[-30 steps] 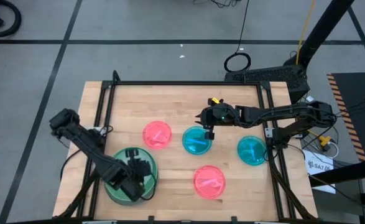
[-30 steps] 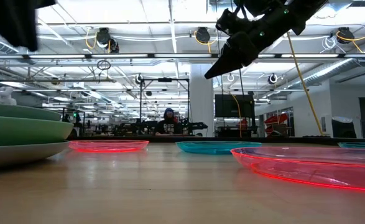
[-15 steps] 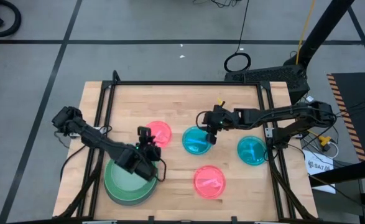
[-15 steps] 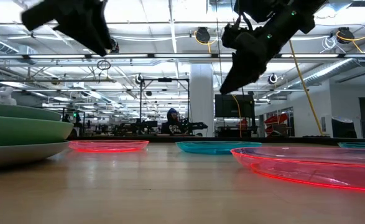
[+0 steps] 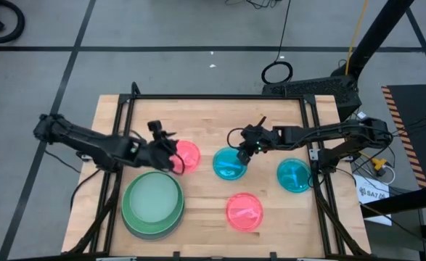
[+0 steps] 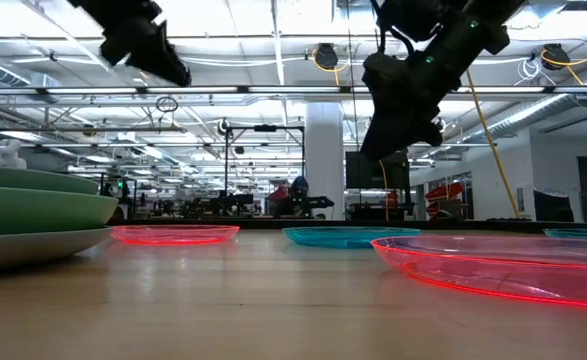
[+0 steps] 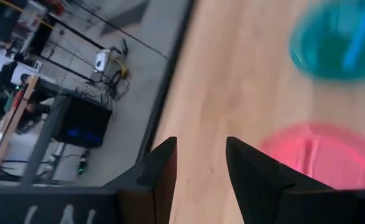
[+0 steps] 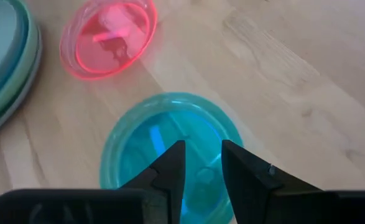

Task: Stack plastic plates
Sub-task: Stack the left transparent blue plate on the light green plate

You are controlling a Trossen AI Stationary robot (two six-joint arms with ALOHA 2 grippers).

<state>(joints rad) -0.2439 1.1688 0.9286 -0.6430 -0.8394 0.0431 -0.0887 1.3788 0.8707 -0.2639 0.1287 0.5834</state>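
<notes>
My right gripper (image 5: 246,147) slightly open, empty, over translucent teal plate (image 5: 229,164) mid-tabletop. My left gripper (image 5: 170,154) slightly open, empty, beside pink plate (image 5: 186,156).

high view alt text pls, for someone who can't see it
Overhead: the left gripper is beside a pink plate, the right gripper over a teal plate. A plate stack, another pink plate and another teal plate lie apart.

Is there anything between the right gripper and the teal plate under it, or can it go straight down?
Nothing visible stands in the way. The right gripper hangs above the middle teal plate, fingers slightly apart, and the right wrist view shows only bare plate past them. The pink plate lies apart from it.
</notes>
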